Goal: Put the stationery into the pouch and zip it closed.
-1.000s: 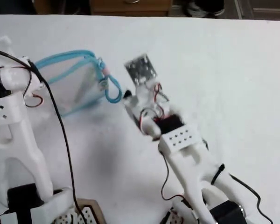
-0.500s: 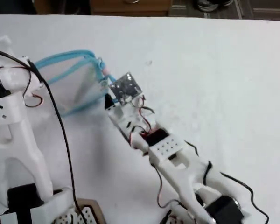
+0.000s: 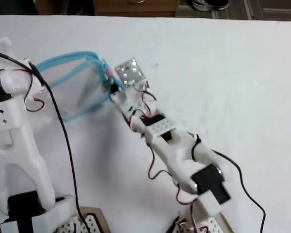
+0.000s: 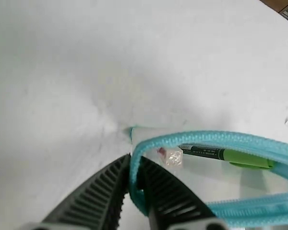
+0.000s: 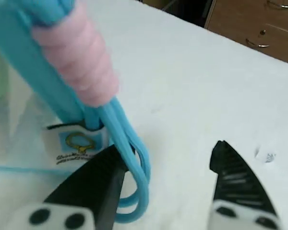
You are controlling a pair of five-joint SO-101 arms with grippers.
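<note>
Because a zip slides only against a pouch that cannot follow it, the left pincer (image 4: 134,178) is clenched on the blue edge of the pouch (image 3: 72,87) at its nine o'clock end, pinning that end to the tabletop (image 3: 223,73). The pouch, clear-walled with blue trim, lies toward ten o'clock in the high view. A pen (image 4: 221,154) with a green section lies just past the clamped corner, seemingly inside the pouch, with a small pale block beside it.

At the pouch's three o'clock end the right pincer (image 5: 168,153) is released, its jaws spread wide. One jaw touches the blue cord loop (image 5: 134,167) that hangs below a pink bead (image 5: 81,57), and the other stands well apart from it. That placement looks like preparation to grip the loop as a pull tab. The two blue bands in the left wrist view run apart, so the mouth looks unzipped.

As for writing, a small white label (image 5: 77,143) sits on the pouch just beside the loop, bearing a blue-and-yellow emblem over a line of print too small to read. The pen barrel also carries fine pale lettering that is not legible.
</note>
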